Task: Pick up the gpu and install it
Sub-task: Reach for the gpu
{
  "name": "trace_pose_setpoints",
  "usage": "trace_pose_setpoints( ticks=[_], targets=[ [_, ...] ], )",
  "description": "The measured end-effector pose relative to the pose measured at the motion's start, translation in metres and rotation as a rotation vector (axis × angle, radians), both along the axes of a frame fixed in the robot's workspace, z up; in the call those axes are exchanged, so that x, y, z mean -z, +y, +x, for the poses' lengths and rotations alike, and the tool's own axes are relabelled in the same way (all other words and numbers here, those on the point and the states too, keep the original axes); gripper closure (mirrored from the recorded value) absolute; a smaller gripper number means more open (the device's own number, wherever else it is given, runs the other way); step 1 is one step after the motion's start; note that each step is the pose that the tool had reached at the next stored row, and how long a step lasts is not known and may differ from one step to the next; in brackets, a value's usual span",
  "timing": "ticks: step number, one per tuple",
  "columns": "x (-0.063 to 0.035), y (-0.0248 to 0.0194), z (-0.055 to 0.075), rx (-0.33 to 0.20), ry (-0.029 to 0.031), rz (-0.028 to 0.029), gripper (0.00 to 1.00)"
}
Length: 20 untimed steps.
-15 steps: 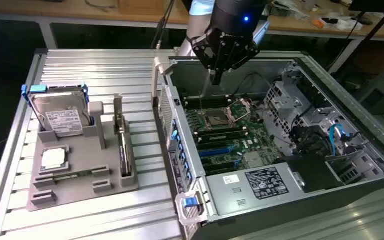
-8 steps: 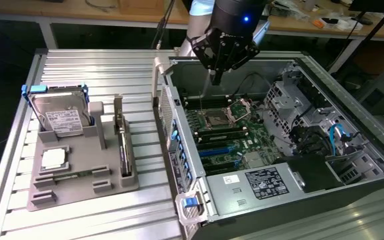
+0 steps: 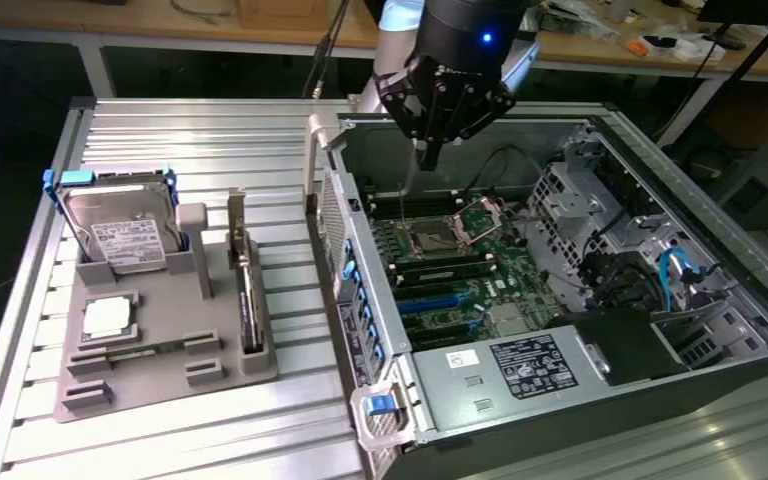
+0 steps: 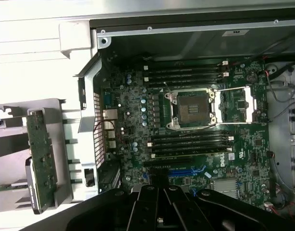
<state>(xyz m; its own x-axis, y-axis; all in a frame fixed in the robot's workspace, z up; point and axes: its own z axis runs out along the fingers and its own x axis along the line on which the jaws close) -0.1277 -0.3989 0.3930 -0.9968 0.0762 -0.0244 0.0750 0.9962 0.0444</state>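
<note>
The ribbed table looks bare metal, the grey tray matt plastic, the gpu matt.

End effector above open computer case

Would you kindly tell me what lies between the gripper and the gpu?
In the exterior view, the computer case wall and a strip of ribbed table lie between the gripper and the gpu.
</note>
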Motion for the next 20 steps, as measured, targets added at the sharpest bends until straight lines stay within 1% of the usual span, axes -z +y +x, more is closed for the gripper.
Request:
trace_pose_setpoints(
  ticks=[1, 14, 20],
  targets=[
    [0.0001, 0.0, -0.001, 0.0, 0.0001, 0.0, 0.89],
    [0.0023, 0.0, -0.038, 0.0, 0.0003, 0.0, 0.89],
    [0.0035, 0.0, -0.052, 0.0, 0.0004, 0.0, 0.89]
  ],
)
